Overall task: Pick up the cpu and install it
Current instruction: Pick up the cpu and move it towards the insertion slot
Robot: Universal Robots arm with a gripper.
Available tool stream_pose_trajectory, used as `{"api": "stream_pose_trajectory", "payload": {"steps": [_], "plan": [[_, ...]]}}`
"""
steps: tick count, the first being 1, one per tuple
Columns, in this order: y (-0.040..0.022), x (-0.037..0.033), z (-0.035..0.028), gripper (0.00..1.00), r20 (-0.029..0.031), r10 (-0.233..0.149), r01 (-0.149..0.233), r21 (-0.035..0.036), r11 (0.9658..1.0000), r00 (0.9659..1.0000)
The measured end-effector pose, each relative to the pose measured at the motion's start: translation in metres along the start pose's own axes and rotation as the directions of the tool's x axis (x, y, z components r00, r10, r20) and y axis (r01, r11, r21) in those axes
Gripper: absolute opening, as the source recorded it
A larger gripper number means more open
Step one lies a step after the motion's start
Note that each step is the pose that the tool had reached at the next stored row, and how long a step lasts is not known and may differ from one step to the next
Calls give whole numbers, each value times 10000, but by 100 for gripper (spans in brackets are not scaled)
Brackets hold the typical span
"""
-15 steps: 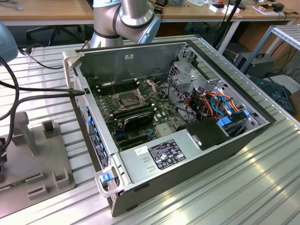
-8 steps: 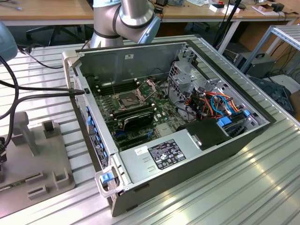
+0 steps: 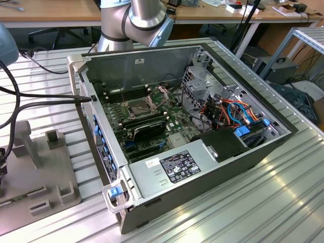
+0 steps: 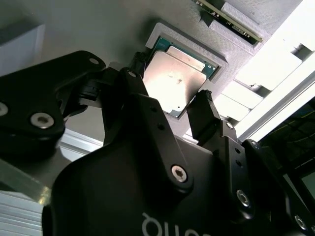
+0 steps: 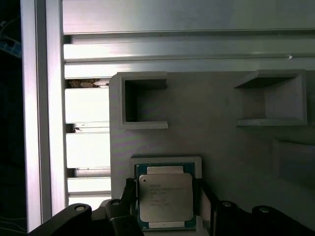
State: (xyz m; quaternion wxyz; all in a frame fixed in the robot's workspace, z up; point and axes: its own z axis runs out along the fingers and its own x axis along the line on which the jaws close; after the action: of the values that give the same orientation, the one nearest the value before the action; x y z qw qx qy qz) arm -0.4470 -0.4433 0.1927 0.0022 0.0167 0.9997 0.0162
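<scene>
- The cpu [image 5: 166, 196] lies flat, metal lid up, in a shallow square nest [image 5: 167, 160] on the grey tray [image 5: 216, 147]; both wrist views show it there
- The gripper [image 4: 170, 84] is low over the nest with its black fingers [image 4: 203, 110] standing apart, one on each side of the cpu (whether either one touches the chip's edge cannot be told)
- The cpu sits level within the nest's raised rim and has not been lifted
- Two box-shaped pockets [image 5: 142, 126] with raised walls stand on the same tray, near the nest
- In the exterior view the tray rests on the ribbed metal surface [image 3: 253, 212] at the exterior view's left, just beside the open computer case [image 3: 212, 167]
- Inside the case, the socket [image 3: 137, 106] shows as a dark square on the green motherboard [image 3: 172, 114], well apart from the tray
- The silver arm [image 3: 136, 17] rises behind the case, with dark cables running across the surface toward the case wall
</scene>
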Motion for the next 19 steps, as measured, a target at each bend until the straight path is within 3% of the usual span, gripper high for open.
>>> {"api": "stream_pose_trajectory", "payload": {"steps": [19], "plan": [[10,21,10,62,2,-1,1,-1,10000,10000]]}}
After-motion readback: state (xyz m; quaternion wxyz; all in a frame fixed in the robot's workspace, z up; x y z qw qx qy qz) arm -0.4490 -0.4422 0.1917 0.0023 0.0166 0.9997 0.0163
